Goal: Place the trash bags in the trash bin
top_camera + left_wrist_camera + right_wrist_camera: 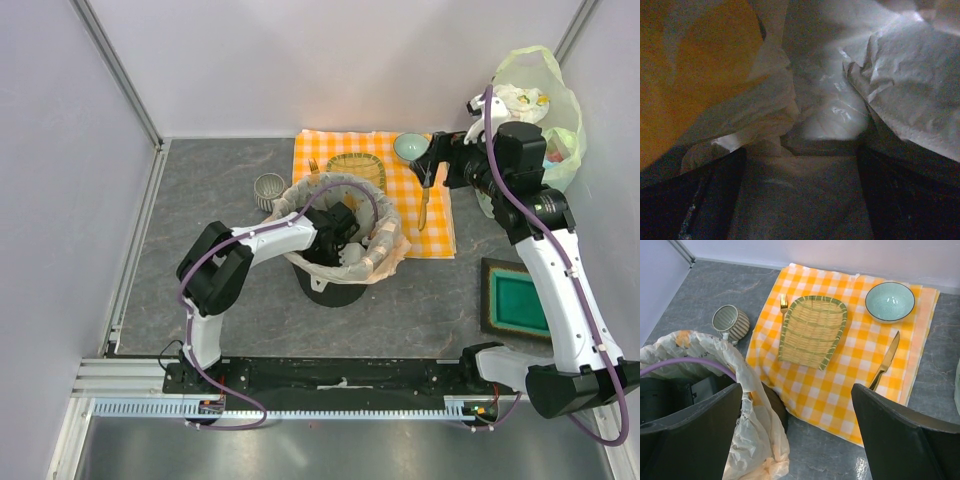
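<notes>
Now | one bag (392, 248) over one bin (335, 292) | left gripper (342, 234) inside, spread | right gripper (796, 389) spread

- The trash bag (757, 440) was pale peach.
- The trash bin (335, 293) was black.
- The cloth (840, 390) had yellow and white checks.
- The basket (812, 332) was straw yellow, its rim green.
- The bowl (889, 301) was pale blue-green.
- The mug (730, 322) was grey with stripes.
</notes>
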